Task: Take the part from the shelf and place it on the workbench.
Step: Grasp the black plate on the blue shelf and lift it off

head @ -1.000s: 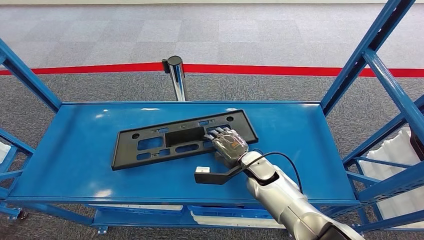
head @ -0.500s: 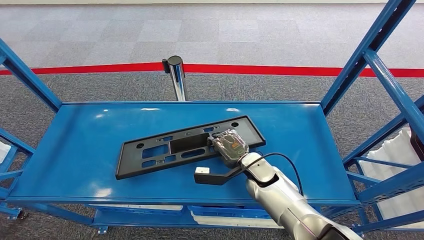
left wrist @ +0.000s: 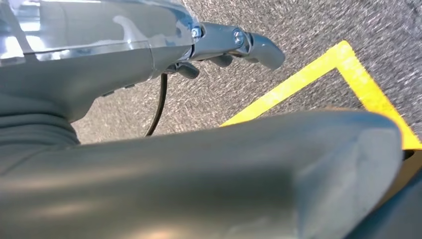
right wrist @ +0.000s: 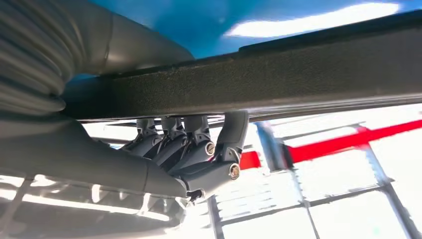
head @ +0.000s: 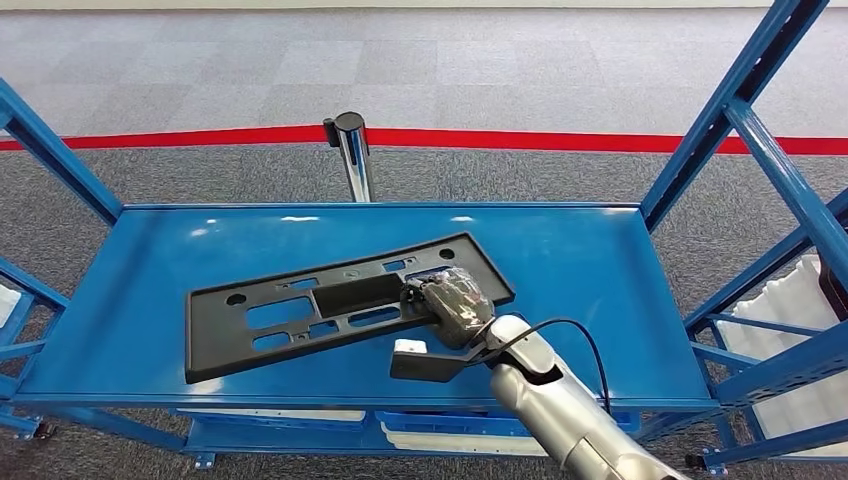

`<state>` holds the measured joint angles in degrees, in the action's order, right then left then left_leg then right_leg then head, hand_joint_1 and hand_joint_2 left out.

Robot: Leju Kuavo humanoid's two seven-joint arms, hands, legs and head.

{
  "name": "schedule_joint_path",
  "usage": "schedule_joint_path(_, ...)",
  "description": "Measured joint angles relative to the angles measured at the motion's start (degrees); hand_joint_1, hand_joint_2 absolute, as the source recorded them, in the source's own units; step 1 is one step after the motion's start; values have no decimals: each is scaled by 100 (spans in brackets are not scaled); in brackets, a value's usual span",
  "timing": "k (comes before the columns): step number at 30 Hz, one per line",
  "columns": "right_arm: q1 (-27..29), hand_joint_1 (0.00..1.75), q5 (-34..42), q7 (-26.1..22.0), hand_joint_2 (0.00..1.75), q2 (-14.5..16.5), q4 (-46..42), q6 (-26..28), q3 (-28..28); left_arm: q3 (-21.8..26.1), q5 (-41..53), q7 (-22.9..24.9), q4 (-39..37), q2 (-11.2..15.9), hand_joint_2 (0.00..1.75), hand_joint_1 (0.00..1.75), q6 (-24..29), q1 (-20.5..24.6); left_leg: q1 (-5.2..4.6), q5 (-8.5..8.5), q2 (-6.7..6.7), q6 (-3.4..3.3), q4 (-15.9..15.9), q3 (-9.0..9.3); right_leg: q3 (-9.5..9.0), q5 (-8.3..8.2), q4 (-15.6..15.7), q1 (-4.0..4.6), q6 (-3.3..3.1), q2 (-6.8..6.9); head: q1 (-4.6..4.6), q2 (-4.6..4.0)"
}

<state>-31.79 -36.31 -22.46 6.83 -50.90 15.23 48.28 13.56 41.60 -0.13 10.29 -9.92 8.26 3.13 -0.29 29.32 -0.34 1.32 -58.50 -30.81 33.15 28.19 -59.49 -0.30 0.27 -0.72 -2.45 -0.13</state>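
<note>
Item: long black part (head: 330,305), held above the blue shelf (head: 600,270) near centre, gripped at its 3 o'clock end by the right robot hand (head: 455,300), fingers (right wrist: 194,144) curled over its edge. Risk: the unsupported 9 o'clock end likely droops, levers loose or snags the shelf rim. Left robot hand (left wrist: 234,42): hangs over carpet, fingers loosely apart, holding nothing.

Part (head: 330,300) is looking like matt black plastic, finely grained along its edge in the right wrist view. Shelf (head: 600,260) is showing glossy blue painted metal, throwing glare patches. Right hand (head: 455,300) is reading as dull grey, with a ribbed cover. Post (head: 352,150) is shining like chrome. Floor (head: 200,60) is looking like rough grey carpet.
</note>
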Motion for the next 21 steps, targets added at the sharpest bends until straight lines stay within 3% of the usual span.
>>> schedule_joint_path(14, 1454, 175, 1477, -495, 175, -992, -3601, -434, -574, 222, 26, -156, 0, 0, 0, 0, 99, -22, -1, 0, -8, -1, -1, -25, 21, 1, 0, -2, 1, 5, 3, 0)
schedule_joint_path(21, 1799, 175, 1674, -629, 175, -1291, -4636, -460, -795, 229, 85, -231, 1, 1, 0, 0, 209, -21, -1, 2, -8, -1, -1, -28, 23, 2, 1, -2, 1, 5, 5, 0)
